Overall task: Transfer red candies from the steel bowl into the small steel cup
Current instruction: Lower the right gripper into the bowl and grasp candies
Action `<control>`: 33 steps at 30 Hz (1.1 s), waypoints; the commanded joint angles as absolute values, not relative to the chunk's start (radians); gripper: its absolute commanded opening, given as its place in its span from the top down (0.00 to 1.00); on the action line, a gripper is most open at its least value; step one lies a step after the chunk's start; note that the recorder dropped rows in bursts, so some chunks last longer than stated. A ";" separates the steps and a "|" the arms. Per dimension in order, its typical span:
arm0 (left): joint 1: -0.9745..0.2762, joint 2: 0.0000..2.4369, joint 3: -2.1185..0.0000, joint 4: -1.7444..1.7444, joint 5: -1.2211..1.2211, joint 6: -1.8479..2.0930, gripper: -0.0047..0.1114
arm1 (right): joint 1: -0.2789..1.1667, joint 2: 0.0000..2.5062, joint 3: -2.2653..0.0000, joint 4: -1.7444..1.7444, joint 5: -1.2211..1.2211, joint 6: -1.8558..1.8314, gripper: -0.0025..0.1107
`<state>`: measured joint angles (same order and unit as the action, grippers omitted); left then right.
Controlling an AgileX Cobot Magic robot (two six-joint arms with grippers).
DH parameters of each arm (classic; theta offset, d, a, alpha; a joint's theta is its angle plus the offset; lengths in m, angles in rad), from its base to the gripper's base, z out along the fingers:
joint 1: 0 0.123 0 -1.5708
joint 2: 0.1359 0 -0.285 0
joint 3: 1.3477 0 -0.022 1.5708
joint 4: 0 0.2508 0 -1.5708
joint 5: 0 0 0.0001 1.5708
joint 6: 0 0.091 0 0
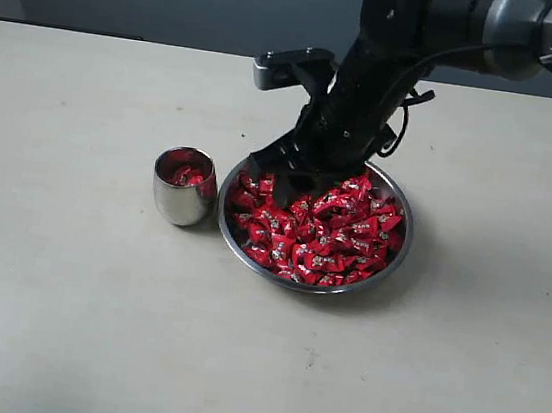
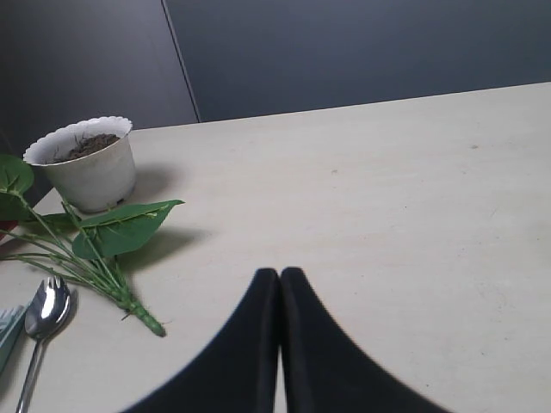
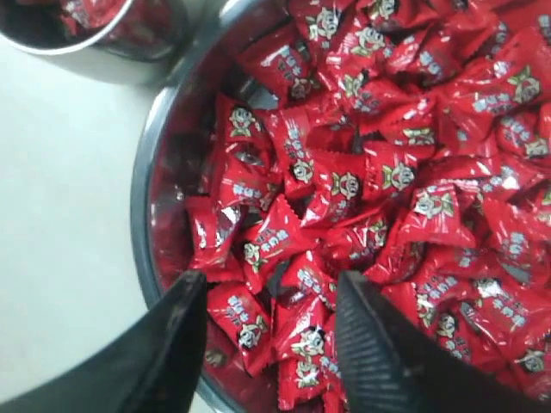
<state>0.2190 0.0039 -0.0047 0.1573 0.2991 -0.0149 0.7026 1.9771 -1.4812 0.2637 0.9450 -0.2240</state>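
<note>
I am on the pick step: my right gripper (image 3: pixel 267 288) hangs with jaws spread and empty over the red candies (image 1: pixel 323 233) heaped in the steel bowl (image 1: pixel 406 233), near its rim beside the small steel cup (image 1: pixel 182 200), so next I judge it must lower and close on one candy.

The right arm (image 1: pixel 370 97) hides the steel bowl's (image 1: pixel 312 288) far rim; the right wrist view crops the small steel cup (image 3: pixel 86 60).
</note>
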 commanded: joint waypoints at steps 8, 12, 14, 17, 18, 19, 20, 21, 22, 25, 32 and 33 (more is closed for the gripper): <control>0.218 0.000 0.000 0.159 0.290 -0.019 0.96 | 0.699 1.873 -1.261 0.243 0.816 -0.225 0.57; 0.218 0.000 0.000 0.159 0.290 -0.019 0.96 | 0.699 1.859 -1.227 0.243 0.800 -0.223 0.57; 0.218 0.000 0.000 0.159 0.290 -0.019 0.96 | 0.699 1.858 -1.222 0.248 0.791 -0.223 0.57; 0.218 0.000 0.000 0.159 0.290 -0.019 0.96 | 0.699 1.858 -1.222 0.270 0.762 -0.223 0.57; 0.218 0.000 0.000 0.159 0.290 -0.019 0.96 | 0.699 1.858 -1.222 0.281 0.751 -0.226 0.57; 0.218 0.000 0.000 0.159 0.290 -0.019 0.96 | 0.699 1.858 -1.222 0.286 0.738 -0.232 0.57; 0.218 0.000 0.000 0.159 0.290 -0.019 0.96 | 0.699 1.861 -1.222 0.289 0.723 -0.234 0.57; 0.218 0.000 0.000 0.159 0.291 -0.019 0.96 | 0.699 1.866 -1.222 0.286 0.711 -0.234 0.57; 0.218 0.000 0.000 0.159 0.291 -0.019 0.96 | 0.699 1.871 -1.222 0.286 0.696 -0.236 0.57; 0.218 0.000 0.000 0.159 0.291 -0.019 0.96 | 0.699 1.898 -1.222 0.273 0.674 -0.236 0.57; 0.218 0.000 0.000 0.159 0.291 -0.019 0.96 | 0.699 1.960 -1.222 0.211 0.703 -0.230 0.57; 0.218 0.000 0.000 0.159 0.291 -0.019 0.96 | 0.699 1.964 -1.222 0.204 0.705 -0.228 0.57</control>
